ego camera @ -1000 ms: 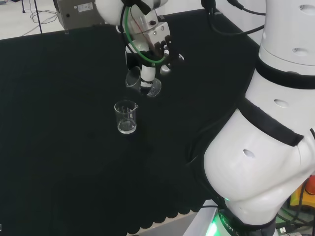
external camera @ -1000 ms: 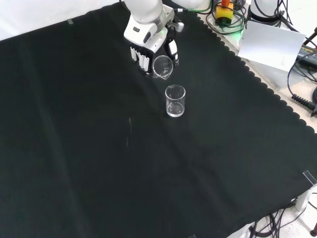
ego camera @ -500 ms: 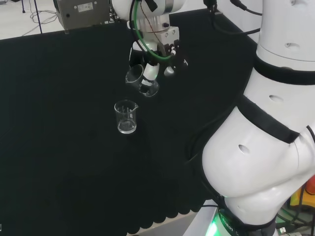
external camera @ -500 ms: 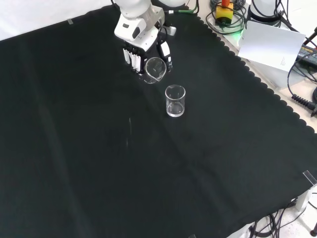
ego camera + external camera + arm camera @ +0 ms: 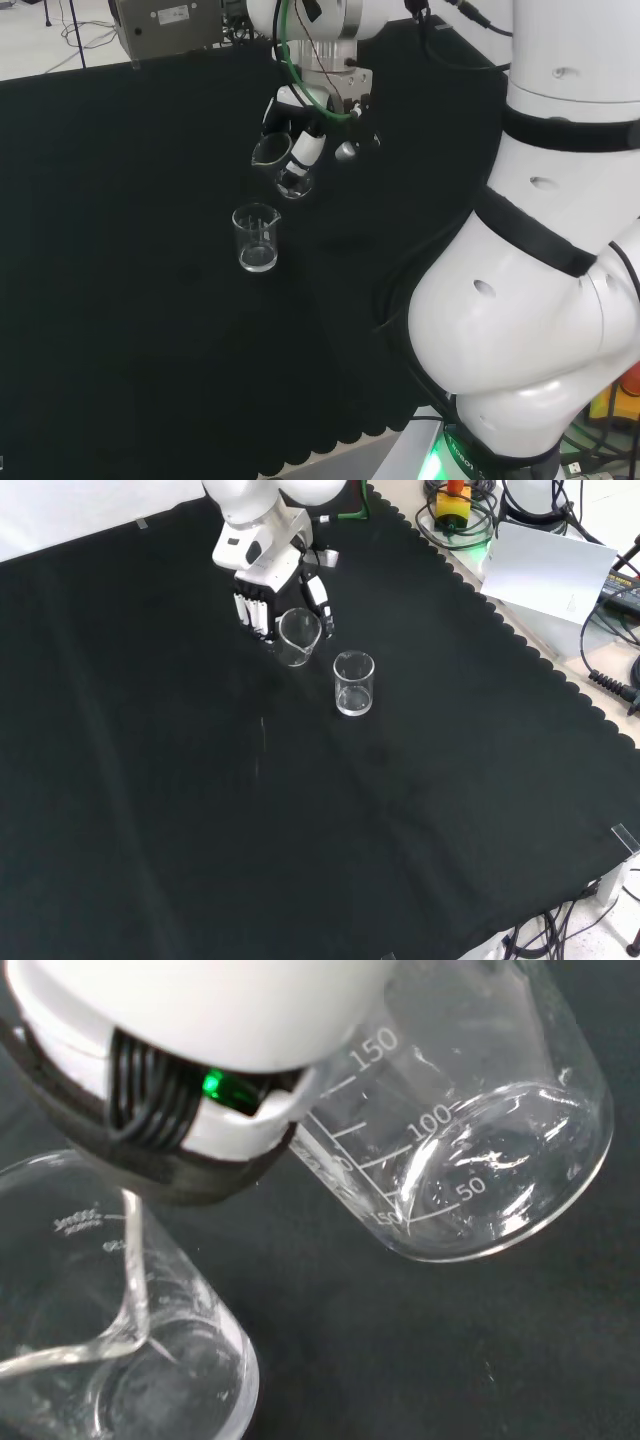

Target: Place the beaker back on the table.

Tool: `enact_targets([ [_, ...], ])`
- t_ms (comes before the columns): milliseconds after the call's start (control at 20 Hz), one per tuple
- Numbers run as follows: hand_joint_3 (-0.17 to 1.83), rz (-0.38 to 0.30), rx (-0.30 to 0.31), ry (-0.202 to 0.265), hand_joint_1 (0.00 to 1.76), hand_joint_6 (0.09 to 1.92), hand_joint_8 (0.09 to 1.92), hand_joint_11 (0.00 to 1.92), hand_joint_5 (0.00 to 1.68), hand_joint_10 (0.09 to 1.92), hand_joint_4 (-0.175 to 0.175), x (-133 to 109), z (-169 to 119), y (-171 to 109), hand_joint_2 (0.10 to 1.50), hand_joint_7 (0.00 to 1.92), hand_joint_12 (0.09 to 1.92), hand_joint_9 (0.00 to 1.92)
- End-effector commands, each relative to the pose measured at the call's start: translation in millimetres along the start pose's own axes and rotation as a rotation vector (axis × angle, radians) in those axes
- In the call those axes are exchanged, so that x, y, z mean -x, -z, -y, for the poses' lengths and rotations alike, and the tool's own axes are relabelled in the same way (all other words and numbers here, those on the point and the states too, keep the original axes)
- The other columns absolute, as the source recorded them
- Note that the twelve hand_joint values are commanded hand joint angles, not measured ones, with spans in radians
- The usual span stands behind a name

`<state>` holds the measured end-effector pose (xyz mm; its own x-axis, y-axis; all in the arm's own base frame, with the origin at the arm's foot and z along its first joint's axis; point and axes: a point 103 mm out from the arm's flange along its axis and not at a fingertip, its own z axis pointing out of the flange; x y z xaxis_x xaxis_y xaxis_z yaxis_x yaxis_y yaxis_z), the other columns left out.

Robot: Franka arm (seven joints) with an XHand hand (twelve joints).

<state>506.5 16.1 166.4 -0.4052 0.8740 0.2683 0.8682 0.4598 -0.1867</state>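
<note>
In the front view, the near part of the counter point(image 5: 300, 860) is bare black cloth. Farther up stands a second beaker point(image 5: 353, 683), clear glass, upright on the cloth with nothing touching it. Just beyond it, up and to the left in that view, the hand point(image 5: 262, 585) comes down from the top with its fingers point(image 5: 252, 612) on one side and its thumb point(image 5: 318, 590) on the other, curled round the held beaker point(image 5: 299, 638). That beaker is tilted, its rim leaning away from the palm, and its base is clear of the cloth. The wrist view shows both close: the held beaker's printed scale and rounded base beside a white fingertip, the standing one's spout and rim near it, apart.
</note>
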Motion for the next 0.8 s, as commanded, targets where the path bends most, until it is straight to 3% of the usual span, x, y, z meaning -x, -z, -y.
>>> enact_targets([
  [50, 0.95, -0.061, 0.058, 0.017, 1.28, 1.19, 1.18, 1.14, 1.03, 0.98, -0.175, 22.8, -19.3, -11.5, 0.62, 1.09, 0.86, 1.46],
  [800, 0.85, -0.177, 0.097, 0.007, 1.28, 1.16, 1.14, 1.14, 1.02, 0.96, -0.175, 60.3, -43.5, -38.6, 0.67, 1.08, 0.84, 1.44],
])
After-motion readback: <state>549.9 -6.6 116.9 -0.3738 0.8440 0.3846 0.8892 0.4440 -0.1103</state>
